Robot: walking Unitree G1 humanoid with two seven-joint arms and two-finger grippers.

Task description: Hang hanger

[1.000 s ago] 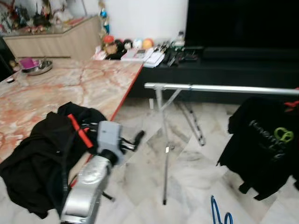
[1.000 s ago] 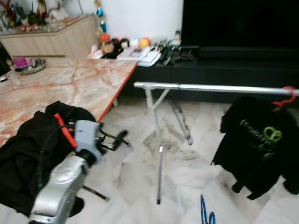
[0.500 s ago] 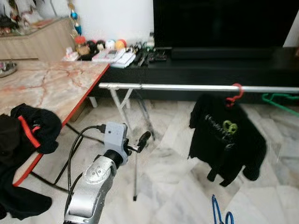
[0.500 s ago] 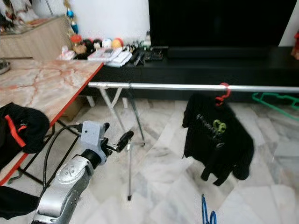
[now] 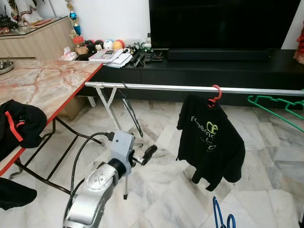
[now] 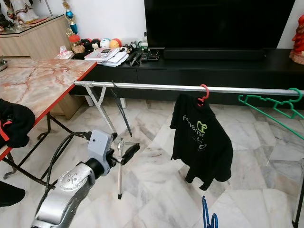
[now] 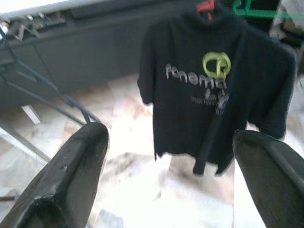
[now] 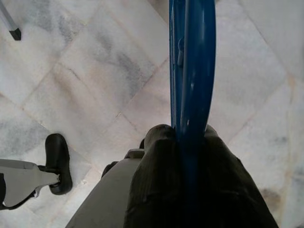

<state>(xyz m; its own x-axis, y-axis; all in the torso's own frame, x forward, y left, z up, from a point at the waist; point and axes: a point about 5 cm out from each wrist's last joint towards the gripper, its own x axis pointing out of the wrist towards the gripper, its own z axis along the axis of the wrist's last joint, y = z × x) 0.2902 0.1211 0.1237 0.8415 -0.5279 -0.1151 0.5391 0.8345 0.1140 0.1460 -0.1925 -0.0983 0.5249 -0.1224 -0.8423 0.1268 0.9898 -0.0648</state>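
A blue hanger (image 8: 192, 71) is clamped between the fingers of my right gripper (image 8: 183, 137), which is shut on it. Its top pokes up at the lower edge of the eye views (image 5: 221, 219). A silver clothes rail (image 5: 156, 87) runs across in front of me. On it hang a black T-shirt (image 5: 209, 142) on a red hanger (image 5: 216, 94) and an empty green hanger (image 5: 275, 107) further right. My left gripper (image 5: 146, 155) is raised left of the shirt, below the rail, open with its fingers (image 7: 71, 171) wide apart and nothing between them.
A marble table with a red edge (image 5: 47, 83) stands to the left, with black clothes (image 5: 16, 126) draped over it. The rail's folding legs (image 5: 111, 107) stand just beyond my left arm. A black TV console (image 5: 213, 66) lines the back wall.
The camera has swung right, from the table and clothes heap to the rail with the hanging shirt. My left arm stays raised, and the blue hanger stays at the bottom edge.
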